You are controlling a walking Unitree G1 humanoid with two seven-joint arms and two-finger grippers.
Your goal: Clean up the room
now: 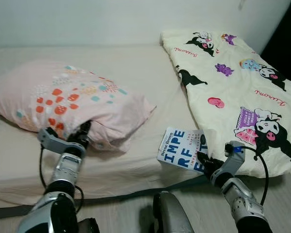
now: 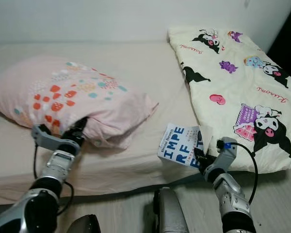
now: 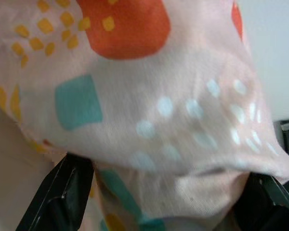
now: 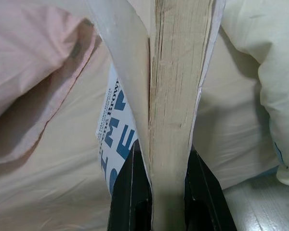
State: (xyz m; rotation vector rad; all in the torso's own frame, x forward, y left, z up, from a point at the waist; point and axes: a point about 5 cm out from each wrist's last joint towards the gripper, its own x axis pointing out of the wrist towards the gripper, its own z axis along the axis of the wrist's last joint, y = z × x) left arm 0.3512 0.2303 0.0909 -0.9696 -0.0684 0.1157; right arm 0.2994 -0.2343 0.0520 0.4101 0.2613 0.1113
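Observation:
A pink pillow (image 1: 63, 99) with coloured patches lies on the left of the bed. My left gripper (image 1: 78, 133) is pushed into its front edge, and in the left wrist view the pillow cloth (image 3: 149, 125) is bunched between the two black fingers (image 3: 62, 192). A white book (image 1: 182, 148) with blue letters sits at the bed's front edge, tilted up. My right gripper (image 1: 202, 158) is shut on its lower corner. The right wrist view looks along the book's page edge (image 4: 171, 96), clamped between the fingers (image 4: 130, 197).
A cream blanket (image 1: 233, 73) printed with cartoon figures covers the right side of the bed. The beige sheet (image 1: 136, 68) runs back to a white wall. Wood floor (image 1: 276, 194) shows below the bed's front edge, with part of my body (image 1: 169, 213) at the bottom.

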